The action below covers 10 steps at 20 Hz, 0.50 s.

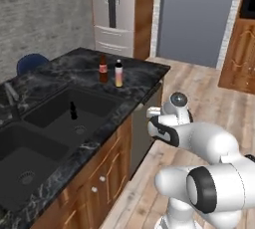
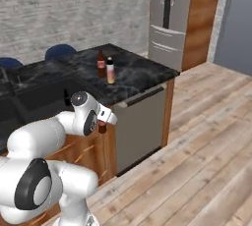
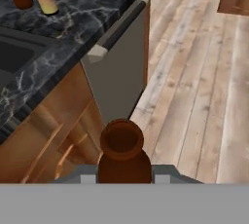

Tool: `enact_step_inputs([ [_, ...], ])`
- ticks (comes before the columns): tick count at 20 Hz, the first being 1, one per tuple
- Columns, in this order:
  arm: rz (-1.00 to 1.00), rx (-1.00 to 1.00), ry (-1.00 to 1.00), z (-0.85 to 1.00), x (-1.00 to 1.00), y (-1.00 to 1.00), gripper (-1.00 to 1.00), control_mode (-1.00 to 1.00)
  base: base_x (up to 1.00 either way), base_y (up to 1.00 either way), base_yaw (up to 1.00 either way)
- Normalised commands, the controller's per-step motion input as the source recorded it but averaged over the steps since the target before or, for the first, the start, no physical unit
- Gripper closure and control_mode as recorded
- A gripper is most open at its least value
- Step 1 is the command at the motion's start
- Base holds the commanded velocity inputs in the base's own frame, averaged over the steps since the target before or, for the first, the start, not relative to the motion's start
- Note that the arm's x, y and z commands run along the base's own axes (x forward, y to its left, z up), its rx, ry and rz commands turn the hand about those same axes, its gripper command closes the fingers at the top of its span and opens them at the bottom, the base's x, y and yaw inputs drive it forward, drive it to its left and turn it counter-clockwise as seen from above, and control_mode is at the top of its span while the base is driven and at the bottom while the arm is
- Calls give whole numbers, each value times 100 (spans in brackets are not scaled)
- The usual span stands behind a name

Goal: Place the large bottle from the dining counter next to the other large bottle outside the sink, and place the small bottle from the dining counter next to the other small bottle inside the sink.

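My gripper [image 3: 124,175] is shut on the small brownish-orange bottle [image 3: 121,152], which stands upright between the fingers. It hangs in front of the cabinets, below the counter edge, beside the grey dishwasher front [image 2: 142,122]; the gripper [image 2: 102,121] and small bottle [image 2: 102,127] show there too. The pale large bottle [image 1: 118,73] stands on the black veined counter right next to the dark brown large bottle [image 1: 103,68], beyond the sink [image 1: 107,104]. The tiny black bottle [image 1: 73,110] stands inside the farther-right basin.
A curved grey faucet [image 1: 11,98] rises at the sink's left. Blue chairs [image 2: 59,51] sit behind the counter. A steel fridge [image 1: 113,11] stands at the back. Wooden floor [image 3: 204,82] stretches to the right of the dishwasher handle [image 3: 119,26].
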Motion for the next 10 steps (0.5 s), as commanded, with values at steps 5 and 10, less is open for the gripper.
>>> enact_step_inputs([
  [5,0,0,0,0,0,0,100,100,22,-44,44],
  [10,0,0,0,0,0,0,100,100,21,-44,44],
])
